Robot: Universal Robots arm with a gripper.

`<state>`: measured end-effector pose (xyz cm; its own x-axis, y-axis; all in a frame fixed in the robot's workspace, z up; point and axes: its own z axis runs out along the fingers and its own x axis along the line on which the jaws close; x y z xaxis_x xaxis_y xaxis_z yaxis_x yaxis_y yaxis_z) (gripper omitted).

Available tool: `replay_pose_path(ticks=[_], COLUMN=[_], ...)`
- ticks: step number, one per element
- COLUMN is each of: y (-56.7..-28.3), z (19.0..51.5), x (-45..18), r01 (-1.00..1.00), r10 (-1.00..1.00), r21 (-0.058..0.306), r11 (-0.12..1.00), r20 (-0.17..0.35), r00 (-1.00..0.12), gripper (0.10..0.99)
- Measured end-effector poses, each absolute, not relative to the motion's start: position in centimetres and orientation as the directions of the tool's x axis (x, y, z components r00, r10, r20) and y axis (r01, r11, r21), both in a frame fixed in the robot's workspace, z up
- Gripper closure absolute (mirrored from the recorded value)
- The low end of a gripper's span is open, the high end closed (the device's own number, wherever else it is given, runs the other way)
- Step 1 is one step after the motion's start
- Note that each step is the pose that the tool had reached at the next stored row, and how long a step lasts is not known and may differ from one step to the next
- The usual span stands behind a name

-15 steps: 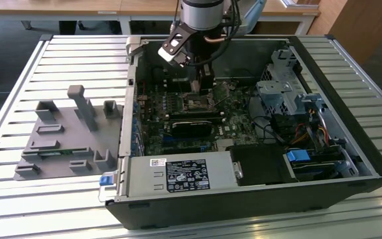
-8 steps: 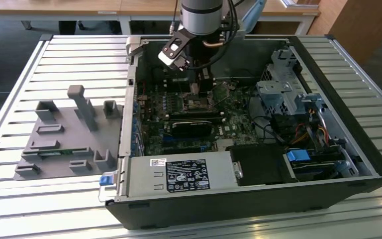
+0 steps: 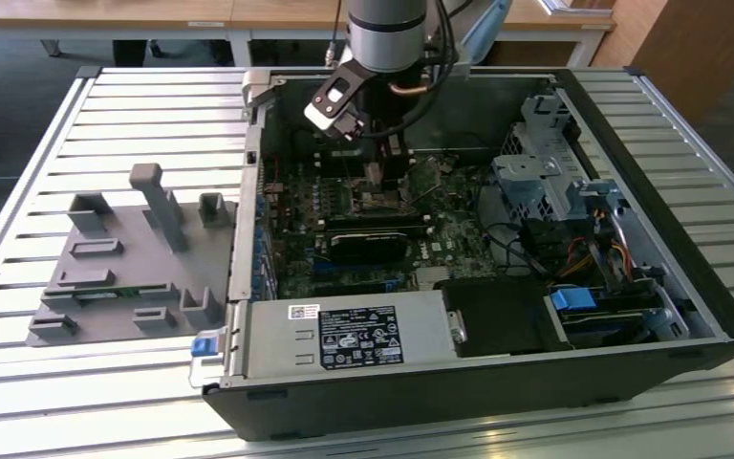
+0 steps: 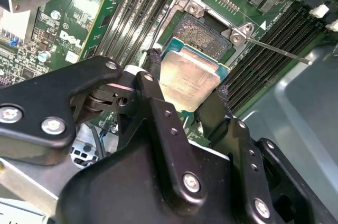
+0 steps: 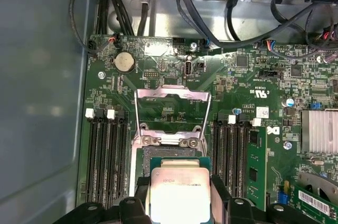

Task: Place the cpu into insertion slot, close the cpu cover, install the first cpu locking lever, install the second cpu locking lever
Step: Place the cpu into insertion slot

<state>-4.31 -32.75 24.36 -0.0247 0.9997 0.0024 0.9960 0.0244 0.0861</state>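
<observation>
Just above the insertion slot [image 5: 168, 154]: the cpu [image 5: 179, 192] is hanging in the gripper [image 5: 179, 188], not yet seated in the socket
Cpu look: a pale silvery-beige metal face is sitting on a thin green-edged square board, with faint print on top
Arm pose: the arm is reaching straight down into the open computer case [image 3: 622, 368], its wrist poised over the insertion slot
Grip: two black fingers [image 4: 153, 63] are pressing on opposite edges of the cpu, holding it firmly
Cpu facing: the metal face is pointing up, away from the insertion slot; the chip is near square, its edges running roughly parallel to the slot's rim
Cpu cover [image 5: 172, 93]: it is standing swung open beside the insertion slot
Locking lever [image 4: 280, 50]: a thin rod is angling away from a corner of the insertion slot
</observation>
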Motion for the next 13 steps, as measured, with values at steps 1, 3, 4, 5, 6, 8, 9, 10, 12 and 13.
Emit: replay_pose_path(ticks=[1,3,4,5,6,8,9,10,12,13], y=[-32.75,-32.74,-32.74,-32.73,-32.73,-32.72,-32.71,-32.71,-32.71,-32.71], z=[24.32,24.24,24.19,24.15,24.11,24.03,23.99,23.95,23.87,23.83], x=[-4.31,-4.31,-4.31,-4.31,-4.31,-4.31,-4.31,-4.31,-4.31,-4.31], r01=[0.996,0.996,0.996,0.996,0.996,0.996,0.996,0.996,0.996,0.996], r10=[1.0,1.0,1.0,1.0,1.0,1.0,1.0,1.0,1.0,1.0], r21=[0.086,0.086,0.086,0.086,0.086,0.086,0.086,0.086,0.086,0.086], r11=[0.024,0.024,0.024,0.024,0.024,0.025,0.025,0.025,0.025,0.025], r20=[0.002,0.002,0.001,0.001,0.001,0.0,0.0,0.0,-0.001,-0.001], r00=[-0.025,-0.025,-0.025,-0.025,-0.025,-0.025,-0.025,-0.025,-0.025,-0.025], gripper=[0.549,0.549,0.549,0.549,0.549,0.549,0.549,0.549,0.549,0.549])
